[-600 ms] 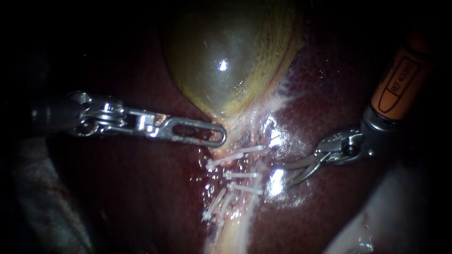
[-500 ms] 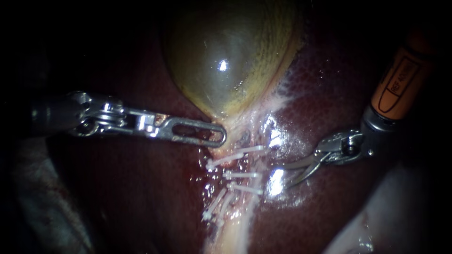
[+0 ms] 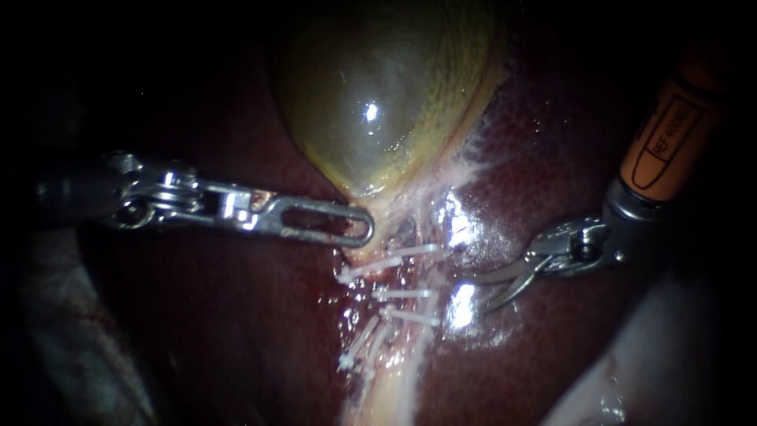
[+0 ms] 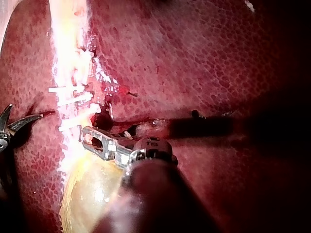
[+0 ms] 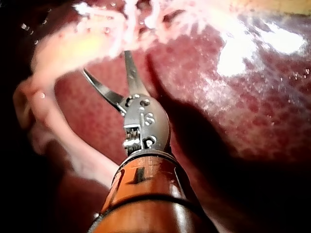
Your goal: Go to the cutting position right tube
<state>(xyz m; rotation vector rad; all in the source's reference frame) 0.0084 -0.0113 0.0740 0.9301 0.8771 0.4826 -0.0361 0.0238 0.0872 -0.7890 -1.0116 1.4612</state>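
While the right tube (image 3: 400,275) lies pale and wet below the neck of the gallbladder (image 3: 378,102), I judge it soft, thin and slippery. It should be easy to tear and no weight at all. White clips (image 3: 406,293) cross it; I count three, stacked one below another. They look stiffer than the tissue. More clips sit lower and to the side on another strand.

Best place to close on it, I judge: the bare stretch between the clips, blades straddling the tube squarely and clear of any clip.

My right instrument (image 3: 473,296) has curved blades. The jaws stand moderately open, a clear gap between them, and they hold nothing. The tips lie just beside the clip ends, over the glistening liver (image 3: 552,339), apart from the tube.

My left instrument (image 3: 331,224) has its slotted jaws closed on the gallbladder at the neck, which I take to be tensioning the tube.
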